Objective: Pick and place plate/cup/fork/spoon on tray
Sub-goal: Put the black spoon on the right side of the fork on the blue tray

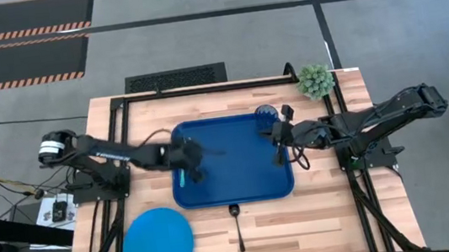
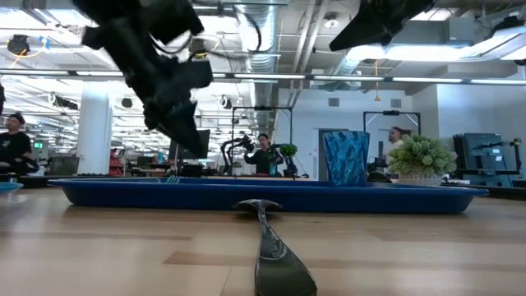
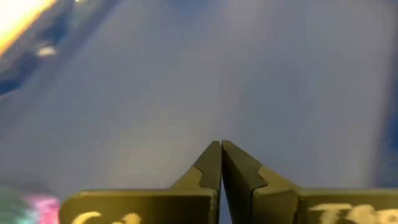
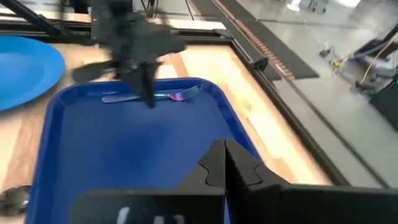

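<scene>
Dark-blue tray (image 1: pixel 240 184) is lying mid-surface, the fork (image 4: pixel 152 96) by its left rim and the cup (image 1: pixel 267 117) in its far right corner. Both pincers, left (image 1: pixel 195 177) and right (image 1: pixel 277 135), are hovering pressed together, empty. The plate (image 1: pixel 157 245) and spoon (image 1: pixel 238 226) are sitting outside on wood.

a robotics lab: exposed ceiling ducts (image 2: pixel 271 33), other robot rigs (image 2: pixel 234 148), seated people (image 2: pixel 16 144).
</scene>
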